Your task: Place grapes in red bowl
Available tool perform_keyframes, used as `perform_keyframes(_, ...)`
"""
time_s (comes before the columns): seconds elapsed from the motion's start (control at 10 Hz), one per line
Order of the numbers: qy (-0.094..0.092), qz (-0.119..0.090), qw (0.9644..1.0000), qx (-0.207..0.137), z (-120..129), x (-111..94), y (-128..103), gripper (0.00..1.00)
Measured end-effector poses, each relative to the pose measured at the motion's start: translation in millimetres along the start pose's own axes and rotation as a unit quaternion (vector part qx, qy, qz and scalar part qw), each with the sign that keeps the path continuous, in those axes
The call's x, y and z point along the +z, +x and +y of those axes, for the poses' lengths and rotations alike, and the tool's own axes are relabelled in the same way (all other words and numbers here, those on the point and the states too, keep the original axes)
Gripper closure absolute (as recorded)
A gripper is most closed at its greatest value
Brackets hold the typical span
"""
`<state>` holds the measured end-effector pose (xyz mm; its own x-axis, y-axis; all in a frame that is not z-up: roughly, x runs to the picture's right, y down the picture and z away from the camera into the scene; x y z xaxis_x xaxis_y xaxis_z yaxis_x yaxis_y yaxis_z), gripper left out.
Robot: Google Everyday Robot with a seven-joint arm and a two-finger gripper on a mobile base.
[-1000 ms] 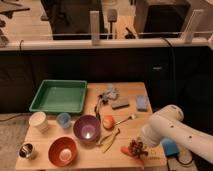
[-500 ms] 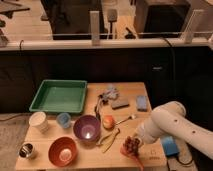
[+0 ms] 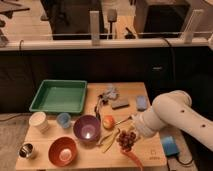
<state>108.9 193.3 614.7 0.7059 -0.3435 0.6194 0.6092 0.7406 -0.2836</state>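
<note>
— Orange-red plastic first: the red bowl (image 3: 62,151) sits at the near edge of the desk (image 3: 97,157), left of centre, with only its own bare floor showing. A small metal cup (image 3: 27,150) stands just left of it.
— And the grapes?
— The grapes (image 3: 126,140) are held up above the desk towards the front right, well apart from the red bowl, with a carrot (image 3: 133,157) lying below them. The claw (image 3: 133,131) hangs at their upper edge, at the end of the white arm (image 3: 172,117). It grips them, though how wide it stands I cannot tell.
— Further back?
— A purple bowl (image 3: 87,129), bare inside, with a round orange-red fruit (image 3: 108,122) beside it. Then a white cup (image 3: 38,121) and a blue cup (image 3: 63,119). Farthest is a green tray (image 3: 59,96), its floor bare too.
</note>
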Motion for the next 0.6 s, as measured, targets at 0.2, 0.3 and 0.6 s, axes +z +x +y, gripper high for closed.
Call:
perform_keyframes(0.2, -0.008, 0.001, 0.9995, -0.031, -18.0, 1.9, -31.3, 0.98)
perform_keyframes(0.3, -0.014, 0.002, 0.9989, -0.045, -26.6, 7.4, -46.5, 0.98)
perform_keyframes(0.6, -0.033, -0.002, 0.9956, -0.088, -49.9, 26.1, -88.7, 0.98)
